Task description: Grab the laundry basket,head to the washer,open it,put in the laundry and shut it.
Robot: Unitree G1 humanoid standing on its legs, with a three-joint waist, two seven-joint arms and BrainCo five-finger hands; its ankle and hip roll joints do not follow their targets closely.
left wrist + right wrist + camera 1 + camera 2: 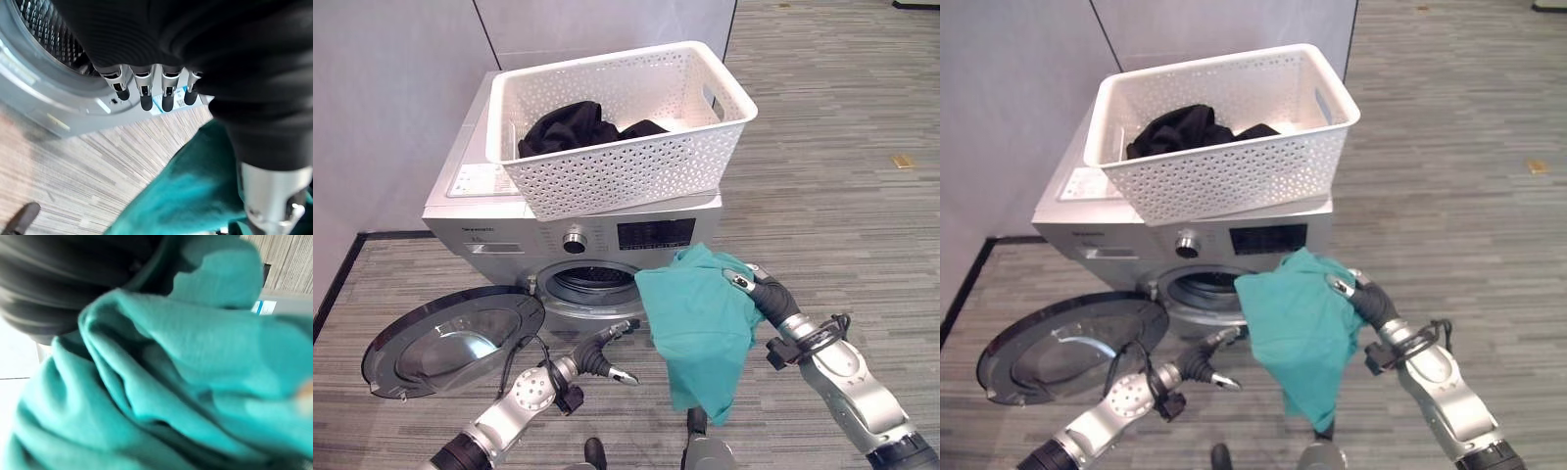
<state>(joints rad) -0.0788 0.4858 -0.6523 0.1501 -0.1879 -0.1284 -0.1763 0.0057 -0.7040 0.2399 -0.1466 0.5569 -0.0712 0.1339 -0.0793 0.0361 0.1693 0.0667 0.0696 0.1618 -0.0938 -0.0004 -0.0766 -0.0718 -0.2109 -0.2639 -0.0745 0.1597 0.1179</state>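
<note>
A white perforated laundry basket [636, 166] sits on top of the silver washer [480, 220], with black laundry [573, 125] inside it. The round washer door [450, 338] hangs swung open to the left, and the drum opening [592, 281] is exposed. My right hand [754, 291] is shut on a teal garment [700, 328] that hangs in front of the washer, just right of the drum opening. Low before the opening hovers my left hand [607, 354], its fingers [142, 93] relaxed and holding nothing, with the teal garment [195, 191] beside it.
Grey walls stand behind and left of the washer. Striped grey carpet stretches to the right, with a small yellowish object [902, 161] lying on it. The open door takes up floor space at the left front.
</note>
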